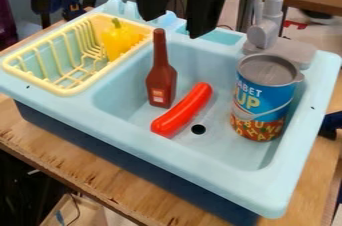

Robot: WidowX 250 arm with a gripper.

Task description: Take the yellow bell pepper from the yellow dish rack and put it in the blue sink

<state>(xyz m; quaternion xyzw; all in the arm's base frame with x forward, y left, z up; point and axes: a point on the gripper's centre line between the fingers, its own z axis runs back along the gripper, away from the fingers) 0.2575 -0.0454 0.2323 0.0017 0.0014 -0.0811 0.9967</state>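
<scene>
The black gripper [175, 17] hangs at the top of the view over the back of the sink, its two fingers spread apart, open, with nothing between them. Below it a brown bottle [161, 77] stands upright in the basin of the light blue sink [234, 162]. A red sausage-shaped toy [182, 110] lies diagonally on the basin floor, just right of the bottle and beside the drain hole. At the basin's right side stands a soup can [262, 97] with a blue and red label. A yellow bell pepper [120, 40] sits in the yellow dish rack [80, 87] on the left.
A grey faucet [267, 25] rises from the sink's back right corner, behind the can. The sink sits on a wooden table [87, 170]. A blue clamp [50, 1] is at the back left, behind the rack.
</scene>
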